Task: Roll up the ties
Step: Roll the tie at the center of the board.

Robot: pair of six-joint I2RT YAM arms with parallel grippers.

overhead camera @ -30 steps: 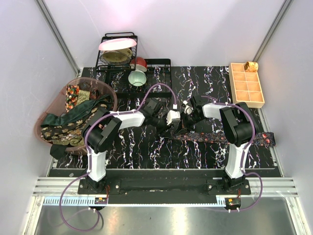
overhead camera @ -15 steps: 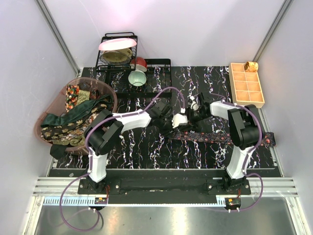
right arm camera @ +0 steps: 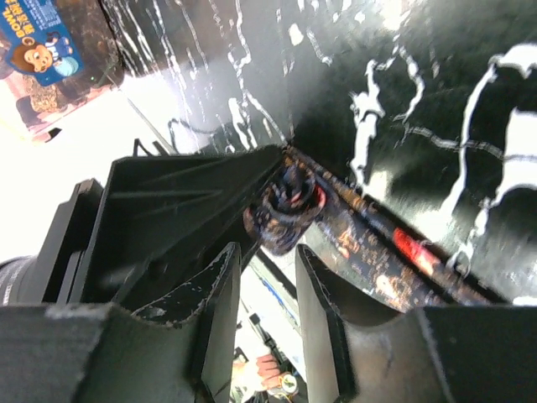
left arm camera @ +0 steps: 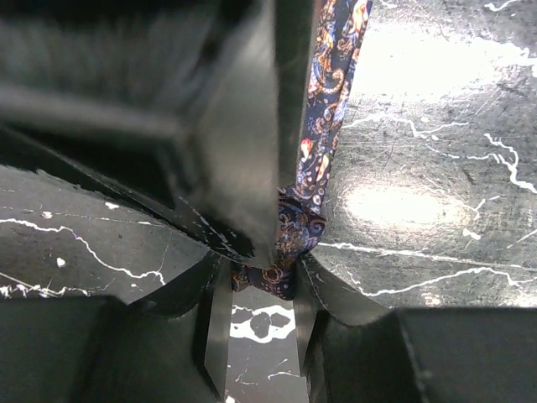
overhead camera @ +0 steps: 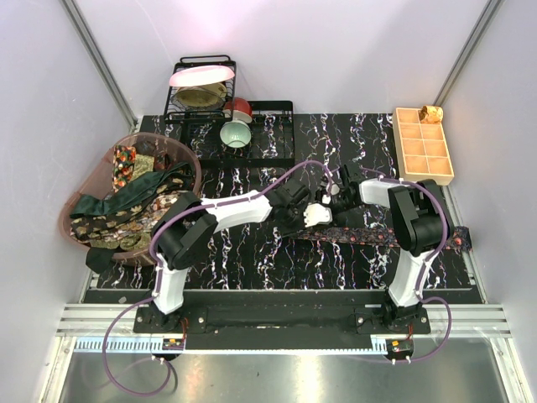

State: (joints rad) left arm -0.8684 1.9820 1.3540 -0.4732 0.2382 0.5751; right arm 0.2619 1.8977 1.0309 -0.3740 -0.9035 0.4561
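Left pincer (left arm camera: 260, 285) of mine now stands part open around the rolled end (left arm camera: 285, 239) of the tie (left arm camera: 327, 101) at its fingertips, having narrowed over the last second. My right pincer (right arm camera: 262, 277), closed a second ago, stands apart with nothing in its gap. The rolled end sits just beyond its tips.

The left pincer has stayed in place while the right has lifted. Finding: neither pincer grips the rolled end, which I judge a regrasp between turns. It is small as yet. Most of the tie lies flat on the tabletop (overhead camera: 252, 252), running away from both pincers. Other ties (overhead camera: 126, 206) lie heaped well off beyond my left pincer.
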